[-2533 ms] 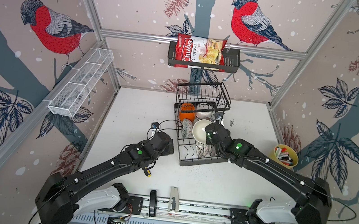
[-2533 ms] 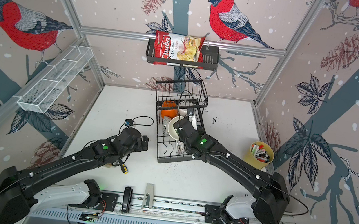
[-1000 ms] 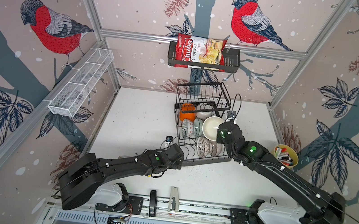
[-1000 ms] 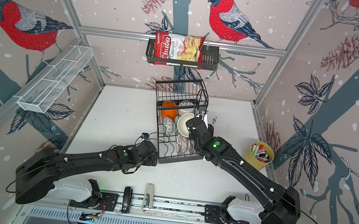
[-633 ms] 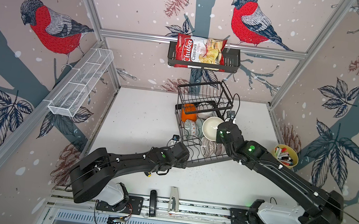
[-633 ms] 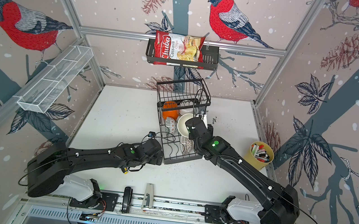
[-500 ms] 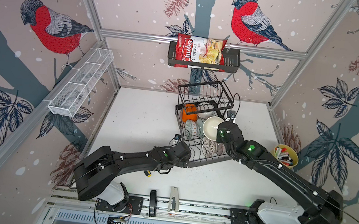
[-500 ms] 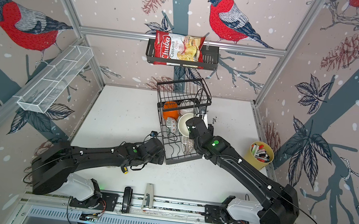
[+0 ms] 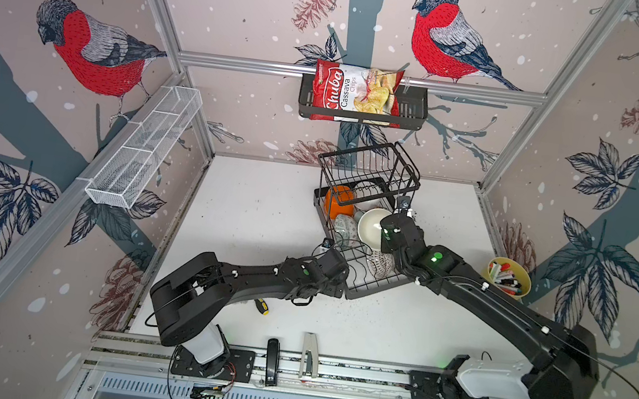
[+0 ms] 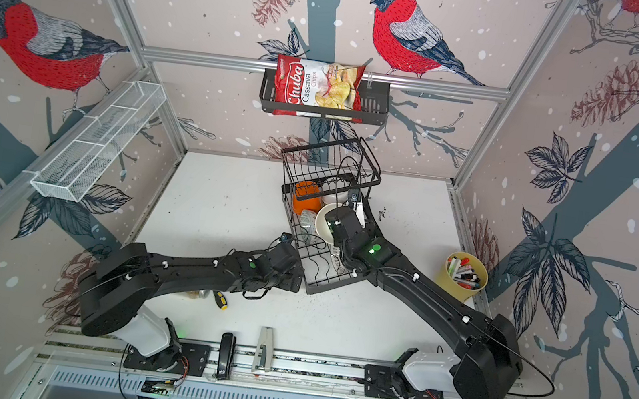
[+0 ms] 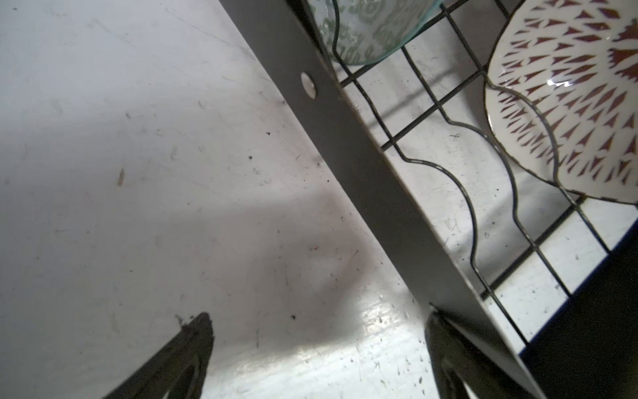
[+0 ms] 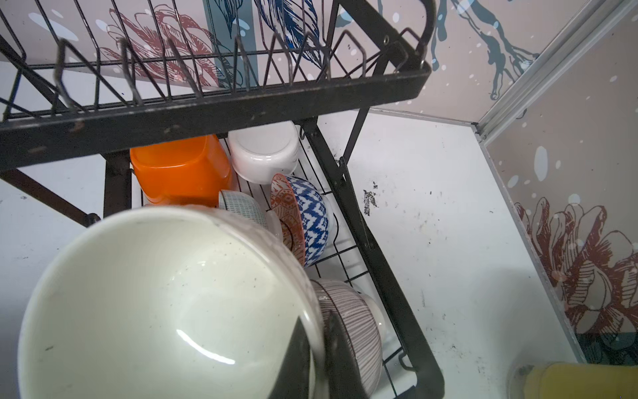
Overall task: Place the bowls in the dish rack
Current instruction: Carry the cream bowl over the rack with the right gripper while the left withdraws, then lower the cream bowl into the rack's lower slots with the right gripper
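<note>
Your right jaws pinched the rim of the plain white round ceramic bowl [image 9: 371, 225] above the lower tray of the black wire dish rack [image 9: 373, 289]. Your left jaws gaped empty at its near edge, bare white tabletop [image 9: 262, 209] alongside.

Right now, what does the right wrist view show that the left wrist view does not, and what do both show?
Only the right wrist view: the right gripper shut on the rim of a white bowl, plus an orange bowl, a blue zigzag bowl and the raised wire tier.
Only the left wrist view: the left gripper, open, beside the dish rack frame, and a bowl with dark red triangles.
Both: the rack's lower wire tray and the white table.
</note>
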`<act>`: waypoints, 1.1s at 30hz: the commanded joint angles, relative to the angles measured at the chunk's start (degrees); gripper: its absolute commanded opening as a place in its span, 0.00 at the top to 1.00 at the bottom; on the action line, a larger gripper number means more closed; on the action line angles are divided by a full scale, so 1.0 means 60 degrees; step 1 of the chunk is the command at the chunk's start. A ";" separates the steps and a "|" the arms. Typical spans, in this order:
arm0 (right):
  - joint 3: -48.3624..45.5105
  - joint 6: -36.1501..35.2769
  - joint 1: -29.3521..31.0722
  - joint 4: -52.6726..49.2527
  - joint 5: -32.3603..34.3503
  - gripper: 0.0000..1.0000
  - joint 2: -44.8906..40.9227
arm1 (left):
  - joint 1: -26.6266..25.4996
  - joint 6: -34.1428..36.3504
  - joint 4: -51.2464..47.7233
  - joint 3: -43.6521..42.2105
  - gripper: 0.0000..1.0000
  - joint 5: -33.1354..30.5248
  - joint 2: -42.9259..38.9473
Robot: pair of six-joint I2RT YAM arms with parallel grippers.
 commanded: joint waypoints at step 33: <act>0.0182 0.0071 0.2350 -0.0807 0.3917 1.00 0.1390 | 0.1387 -0.0836 0.1709 -0.3267 0.04 -0.1211 -0.6163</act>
